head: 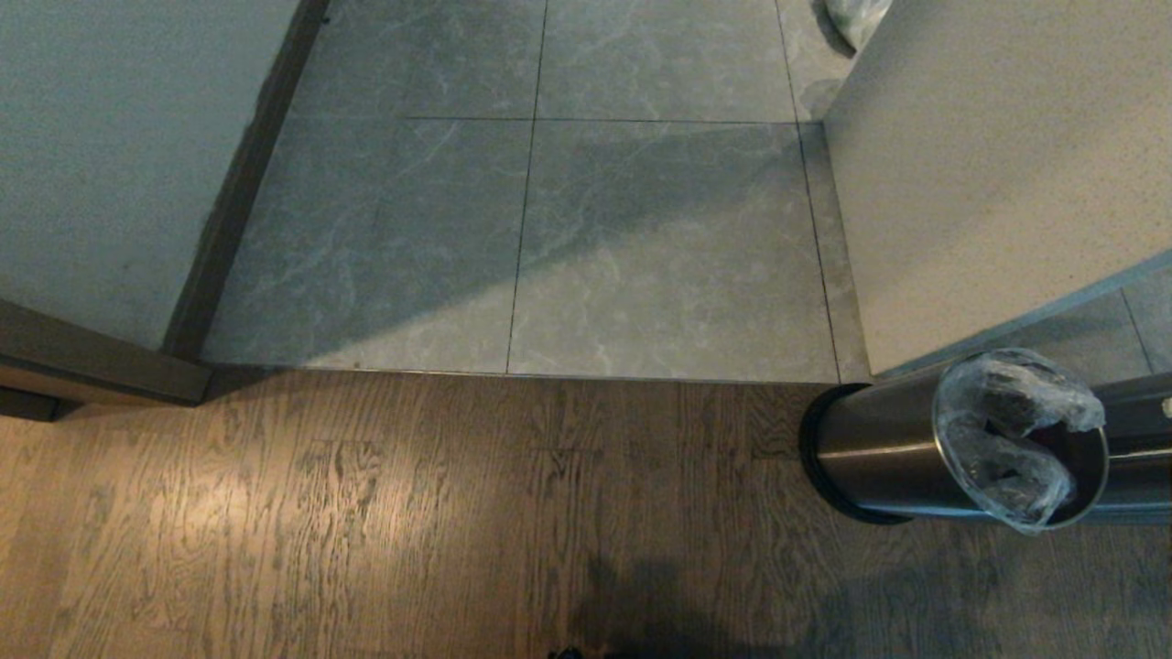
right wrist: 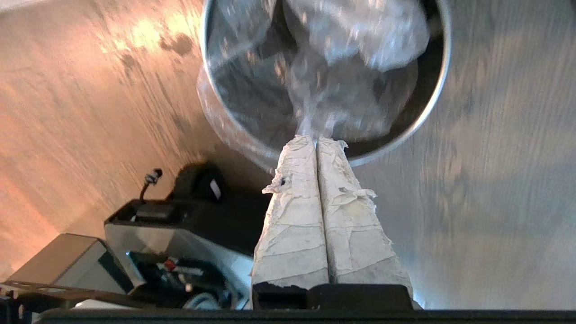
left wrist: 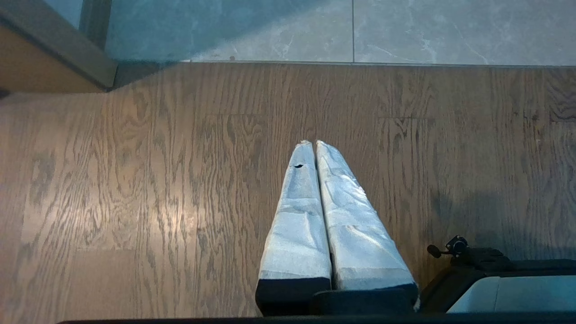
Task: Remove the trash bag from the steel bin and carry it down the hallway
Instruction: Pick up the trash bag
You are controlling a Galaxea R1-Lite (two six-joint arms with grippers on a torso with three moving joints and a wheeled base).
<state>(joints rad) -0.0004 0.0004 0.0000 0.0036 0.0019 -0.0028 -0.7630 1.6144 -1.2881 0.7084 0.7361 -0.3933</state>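
Overhead, neither arm shows. Grey marbled hallway (head: 586,238) tiles meet the brown wood-plank floor (head: 366,513) between pale walls. At the plank floor's right edge stands the steel bin (head: 879,458), the trash bag (head: 1007,439) inside it. The right gripper (right wrist: 316,139) is pinched closed on the blurred bag's plastic above the bin's mouth. The left gripper (left wrist: 313,143) hangs closed over bare planks.

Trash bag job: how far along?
Early. Done: right gripper has shut on a fold of the trash bag. In hand: bag sits inside the steel bin, not lifted. Left: pull it out, carry it down the hallway. Left gripper shut, idle.
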